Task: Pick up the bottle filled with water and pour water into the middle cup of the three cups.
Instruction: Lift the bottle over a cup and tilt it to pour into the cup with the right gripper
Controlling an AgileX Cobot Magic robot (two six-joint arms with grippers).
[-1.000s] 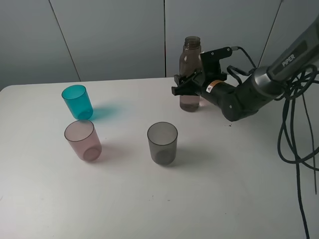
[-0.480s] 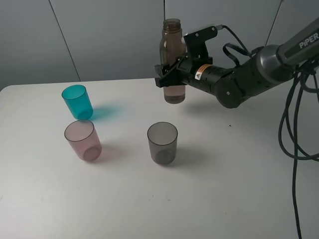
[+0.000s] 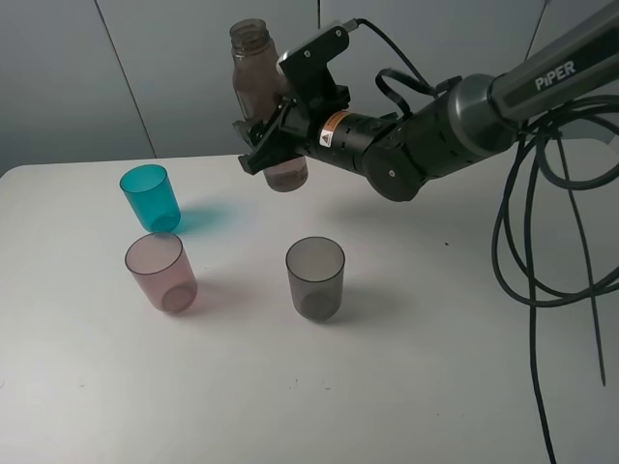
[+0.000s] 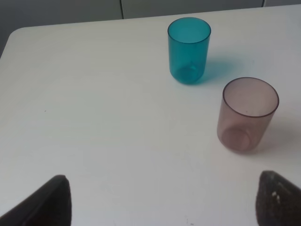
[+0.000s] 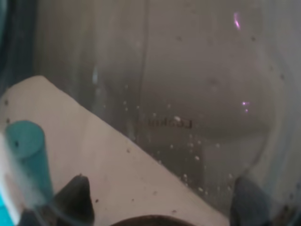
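Held high, not yet pouring.
The right tool (image 3: pixel 274 143) grips the tall brownish-pink plastic bottle (image 3: pixel 259 85) near-upright, likely so nothing spills; the pale pink plastic tumbler (image 3: pixel 161 272) waits on the counter (image 3: pixel 435 367) below, beyond its fingertips.

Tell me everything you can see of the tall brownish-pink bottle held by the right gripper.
The tall slim translucent brownish-pink plastic bottle has a threaded neck with no cap on it. It hangs above the white table, clear of it, tilted slightly, neck leaning toward the left of the high view. The right gripper is clamped around its lower half; nothing else touches it. In the right wrist view small droplets or specks dot its wall.
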